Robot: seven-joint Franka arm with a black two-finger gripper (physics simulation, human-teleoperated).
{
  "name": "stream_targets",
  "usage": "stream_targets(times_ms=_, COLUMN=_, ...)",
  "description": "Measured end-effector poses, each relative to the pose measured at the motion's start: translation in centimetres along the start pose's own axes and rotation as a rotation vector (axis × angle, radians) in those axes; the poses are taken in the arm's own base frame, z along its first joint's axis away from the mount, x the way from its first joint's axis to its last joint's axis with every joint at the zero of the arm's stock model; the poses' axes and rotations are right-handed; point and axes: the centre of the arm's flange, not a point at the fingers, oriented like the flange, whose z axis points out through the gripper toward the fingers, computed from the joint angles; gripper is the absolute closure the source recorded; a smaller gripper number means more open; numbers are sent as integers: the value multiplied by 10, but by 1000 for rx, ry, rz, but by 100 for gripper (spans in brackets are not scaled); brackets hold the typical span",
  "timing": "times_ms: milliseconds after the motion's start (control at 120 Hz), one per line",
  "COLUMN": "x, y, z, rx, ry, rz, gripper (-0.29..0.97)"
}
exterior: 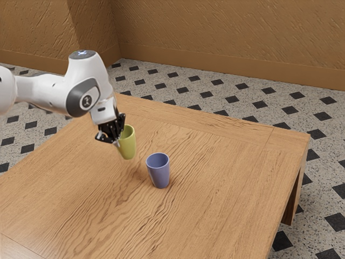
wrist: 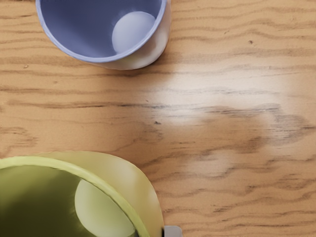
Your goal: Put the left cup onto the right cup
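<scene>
While the black gripper (exterior: 114, 138) pinches the rim of the green cup (exterior: 128, 143), one finger inside the mouth and one outside against the wall, the cup hangs tilted, its base swung toward the exterior view's right and seemingly just clear of the table (exterior: 226, 189). It is a smooth, matte, yellow-green tumbler that tapers toward the base and has no handle. The blue cup (exterior: 158, 170) has the same tapered shape in a dull violet-blue; it stands upright on the wood with its mouth open upward, near the green cup on the exterior view's right and apart from it. In the wrist view the green cup (wrist: 126, 185) sits blurred just under the hand, with a thin, rounded rim and a pale round floor inside, and the blue cup (wrist: 74, 29) beyond it shows the same pale disc at its bottom; a strip of bare wood separates the two. The tabletop is a broad square slab of mid-brown wood with long, wavy grain lines and a soft sheen. Both cups are well in from every edge, and wide open board lies around them, most of it toward the exterior view's right and toward the camera. The white arm (exterior: 54, 91) comes in from the exterior view's left. Below is a speckled floor (exterior: 242, 91) with dark diamond insets, and behind it a rough tan wall (exterior: 226, 27).
</scene>
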Motion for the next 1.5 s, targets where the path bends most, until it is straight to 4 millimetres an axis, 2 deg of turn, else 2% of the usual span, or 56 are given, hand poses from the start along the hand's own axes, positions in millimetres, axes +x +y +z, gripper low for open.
stream_targets(times_ms=317, x=3, y=3, z=-28, rx=23, ry=3, rz=9, gripper=79)
stream_targets(times_ms=625, x=7, y=7, z=-47, rx=33, ry=6, rz=18, gripper=79)
stream_targets(times_ms=842, x=16, y=8, z=-52, rx=28, ry=10, rz=35, gripper=79)
stream_targets(times_ms=1225, x=49, y=10, z=-57, rx=30, ry=20, rz=96, gripper=79)
stream_targets(times_ms=1500, x=54, y=11, z=-60, rx=34, ry=21, rz=105, gripper=79)
